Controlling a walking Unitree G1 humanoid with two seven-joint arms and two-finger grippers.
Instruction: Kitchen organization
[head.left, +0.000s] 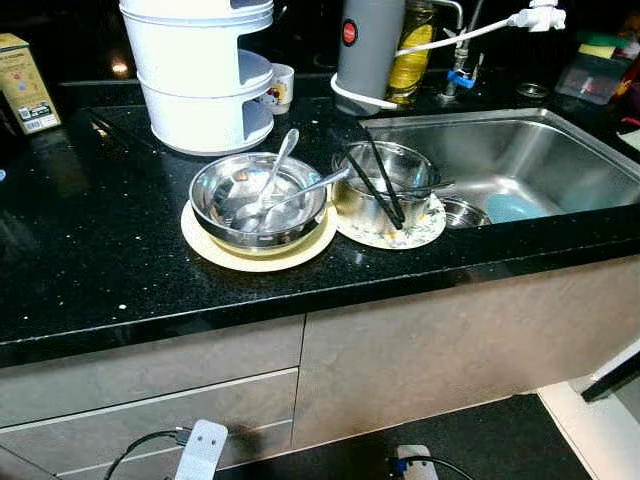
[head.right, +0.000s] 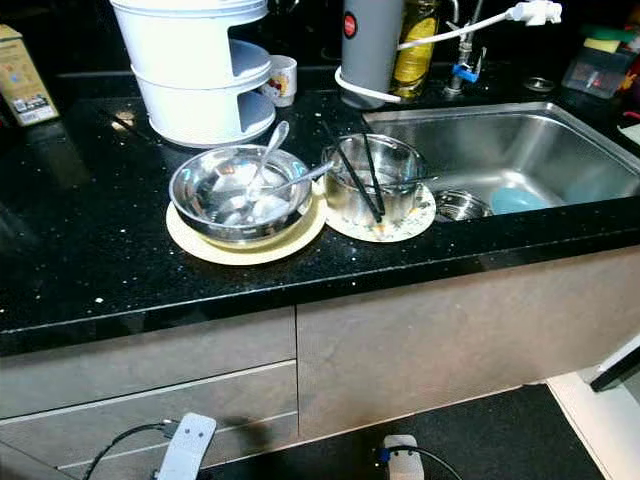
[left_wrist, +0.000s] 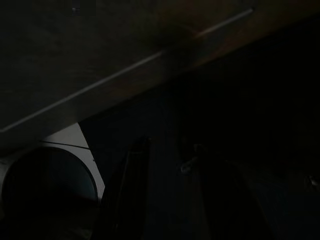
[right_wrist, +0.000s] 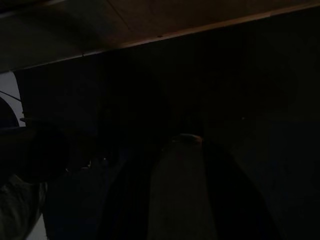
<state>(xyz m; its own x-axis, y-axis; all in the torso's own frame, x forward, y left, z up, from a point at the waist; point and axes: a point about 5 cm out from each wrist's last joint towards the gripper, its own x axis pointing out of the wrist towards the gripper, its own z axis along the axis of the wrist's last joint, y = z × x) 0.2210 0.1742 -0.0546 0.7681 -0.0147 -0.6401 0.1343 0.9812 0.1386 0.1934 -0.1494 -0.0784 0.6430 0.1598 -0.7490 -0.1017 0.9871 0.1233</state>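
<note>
Approach stage, nothing grasped. Steel bowl with spoons (head.left: 258, 197) on yellow plate and bowl with chopsticks (head.left: 383, 182) sit on tabletop (head.left: 90, 240) beside sink (head.left: 560, 150). Left hand (left_wrist: 165, 200) and right hand (right_wrist: 182, 200) hang in shade, spread; next: reach for dishes.

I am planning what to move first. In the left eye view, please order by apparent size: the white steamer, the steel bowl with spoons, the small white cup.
1. white steamer
2. steel bowl with spoons
3. small white cup; it stands farther back, which shrinks it somewhat.

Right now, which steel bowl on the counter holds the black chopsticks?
The smaller steel bowl on the patterned plate, nearest the sink; the wider steel bowl holds spoons.
</note>
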